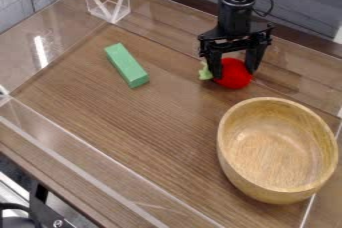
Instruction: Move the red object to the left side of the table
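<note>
A: Where is the red object [234,71] found?

B: It is seen right of centre in the upper half of the frame, resting on the table [147,122], with its green leafy tip turned toward the left. The wooden bowl [277,148] is set below it, in the lower right, near but apart.

A: And how is the gripper [235,62] set?

B: It is pointed straight down over the fruit, with its 2 dark fingers [210,60] spread wide and placed on either side of it. The jaws are seen parted, nothing is clamped, and no contact with the fruit can be made out.

A: Why is it held that way?

B: A straddle of this kind is judged to be the lead-in to a pinch: with 1 finger on each flank, a round thing can be trapped at its widest part rather than pushed away.

A: What is left of the task?

B: All of the carry is judged to be outstanding, since the fruit lies on the right portion of the frame. The green block [127,64] is laid at the upper left, so a drop point beside it, not on it, would probably be wanted.

A: Any risk?

B: Rolling is likely if 1 finger touches first. The clear acrylic wall [80,167] at the lower left is hard to see.
</note>
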Robot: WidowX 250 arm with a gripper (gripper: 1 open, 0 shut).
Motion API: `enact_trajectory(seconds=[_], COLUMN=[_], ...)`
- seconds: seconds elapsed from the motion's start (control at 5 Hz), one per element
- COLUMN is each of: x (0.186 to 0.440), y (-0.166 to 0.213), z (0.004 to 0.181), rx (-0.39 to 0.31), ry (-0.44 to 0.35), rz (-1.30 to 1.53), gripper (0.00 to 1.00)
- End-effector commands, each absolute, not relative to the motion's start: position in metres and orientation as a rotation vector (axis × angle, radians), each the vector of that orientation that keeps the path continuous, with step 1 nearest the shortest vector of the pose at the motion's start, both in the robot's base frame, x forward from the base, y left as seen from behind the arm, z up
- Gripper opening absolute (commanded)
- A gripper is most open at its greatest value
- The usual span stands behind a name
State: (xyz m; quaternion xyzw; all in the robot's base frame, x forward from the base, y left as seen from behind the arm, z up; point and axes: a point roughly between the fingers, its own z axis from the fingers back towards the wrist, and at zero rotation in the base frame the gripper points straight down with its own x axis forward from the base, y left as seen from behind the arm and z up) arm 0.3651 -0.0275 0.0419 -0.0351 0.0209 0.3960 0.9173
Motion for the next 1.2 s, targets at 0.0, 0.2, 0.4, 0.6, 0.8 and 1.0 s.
enact_trajectory(seconds=[0.0, 0.2, 0.4, 0.6, 0.8, 1.0], x=[0.378, 0.377, 0.376, 0.373, 0.371, 0.371], y=[-0.036, -0.036, -0.032, -0.028, -0.024, -0.02], z=[0.06, 0.059, 0.043, 0.028, 0.027, 0.027], rx=[-0.092, -0.086, -0.079, -0.069, -0.059, -0.048], ry=[-0.019, -0.022, -0.025, -0.03, -0.04, -0.048], rz=[0.844, 0.895, 0.96, 1.012, 1.058, 1.099], gripper=[1.0, 1.0, 1.0, 1.0, 1.0, 1.0])
